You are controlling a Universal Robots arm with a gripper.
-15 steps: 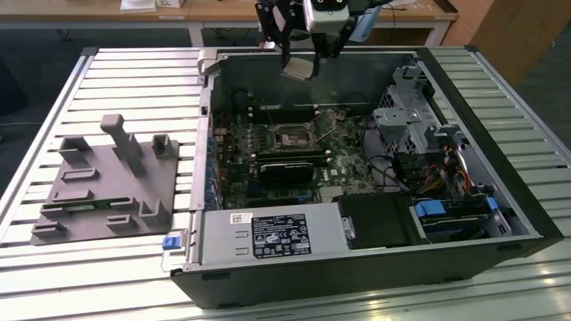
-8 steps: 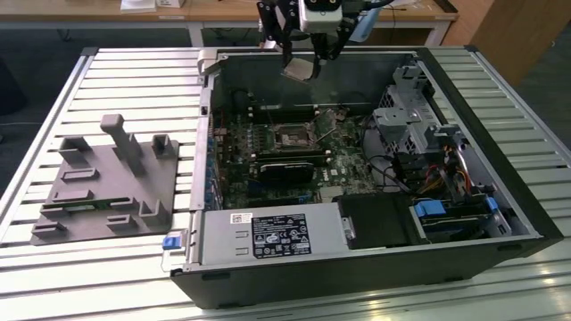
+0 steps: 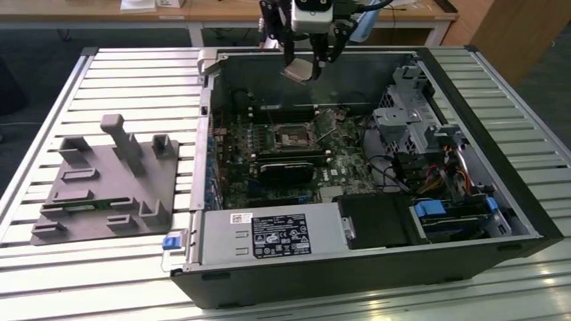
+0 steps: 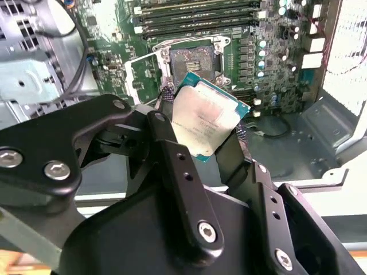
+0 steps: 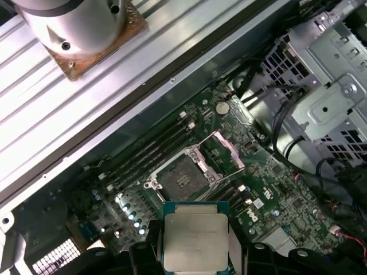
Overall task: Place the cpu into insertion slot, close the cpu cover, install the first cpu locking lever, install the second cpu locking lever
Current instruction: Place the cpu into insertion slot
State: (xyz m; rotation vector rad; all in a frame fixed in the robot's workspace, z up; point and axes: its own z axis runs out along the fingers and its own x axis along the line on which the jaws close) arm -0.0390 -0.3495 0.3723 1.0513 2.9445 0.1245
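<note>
- My gripper (image 3: 308, 67) is closed down to the width of the small flat square cpu with a silver-grey metal top (image 3: 301, 71). The two black fingers (image 4: 172, 149) press on opposite edges of it.
- In both wrist views the cpu (image 4: 209, 121) (image 5: 196, 235) sits between my fingertips with its metal top showing, and its green edge shows in the second wrist view.
- The square black insertion slot with a silvery metal rim (image 3: 292, 136) lies on the green motherboard (image 3: 344, 167), well below the cpu and apart from it. I hang high over the inside of the open black computer case (image 3: 357, 284).
- The slot's dark centre (image 5: 184, 179) (image 4: 194, 62) is uncovered.
- The thin silvery cpu cover with a square window (image 5: 226, 150) (image 4: 140, 77) is swung up and open, hinged along one side of the insertion slot.
- The long black memory slots (image 5: 149, 152) run just beside the insertion slot, on the two sides next to the cover's side.
- The black graphics card (image 3: 285, 170) lies just on the near side of the insertion slot in the exterior view.
- The grey plastic fixture block (image 3: 103, 180) stands on the slatted metal table (image 3: 134, 73) outside the case, far to the exterior view's left of the insertion slot.
</note>
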